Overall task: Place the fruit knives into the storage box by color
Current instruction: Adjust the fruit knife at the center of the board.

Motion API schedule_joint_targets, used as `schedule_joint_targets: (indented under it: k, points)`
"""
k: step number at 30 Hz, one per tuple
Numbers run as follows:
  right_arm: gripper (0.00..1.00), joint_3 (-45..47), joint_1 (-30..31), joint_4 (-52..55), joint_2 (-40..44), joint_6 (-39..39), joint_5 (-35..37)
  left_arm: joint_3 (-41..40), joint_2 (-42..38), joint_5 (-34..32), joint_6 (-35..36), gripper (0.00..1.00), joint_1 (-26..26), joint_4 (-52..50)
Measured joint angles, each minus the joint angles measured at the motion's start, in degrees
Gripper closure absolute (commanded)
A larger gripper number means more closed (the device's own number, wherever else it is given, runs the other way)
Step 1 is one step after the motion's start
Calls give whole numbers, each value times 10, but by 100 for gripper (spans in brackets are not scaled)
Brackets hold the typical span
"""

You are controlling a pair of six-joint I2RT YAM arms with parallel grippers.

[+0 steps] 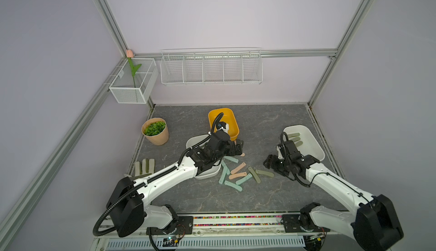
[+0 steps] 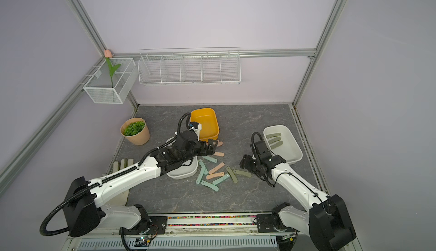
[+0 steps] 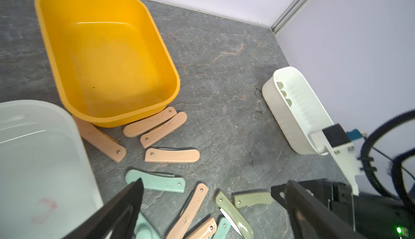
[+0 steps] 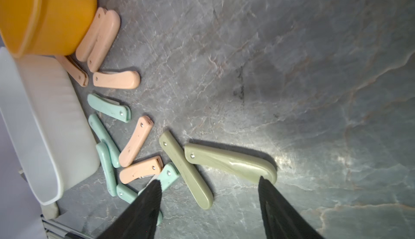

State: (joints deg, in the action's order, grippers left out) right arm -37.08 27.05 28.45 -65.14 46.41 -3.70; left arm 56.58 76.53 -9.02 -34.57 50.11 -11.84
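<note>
Olive, mint and peach folded knives [image 1: 237, 175] are lying flat in a loose scatter on the grey marbled surface [image 1: 259, 124], long axes pointing every way. Three olive ones [image 1: 295, 139] are lying parallel inside the white box [image 1: 306, 141] beside the right arm. Right pincer [image 4: 208, 180] is hovering wide above an olive knife [image 4: 229, 161]; left pincer [image 3: 213, 195] is gaping empty.

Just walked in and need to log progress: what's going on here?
Two arms are sorting folded fruit knives by color. Three olive knives lie in the right white box; the yellow box is empty. Peach knives, mint knives and an olive pair lie loose on the table. The right gripper hangs open over the olive pair; the left gripper, also open, is near the peach knives.
</note>
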Motion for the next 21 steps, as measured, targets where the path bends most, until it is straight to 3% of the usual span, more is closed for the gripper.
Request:
schedule_joint_targets:
  k: [7, 21]
  points:
    - [25, 23, 50, -12, -5, 43, 22, -6, -8, -1, -1, 1, -6, -1]
    - [24, 23, 68, -76, -78, 83, 22, -6, -8, 0, -2, 1, -6, -1]
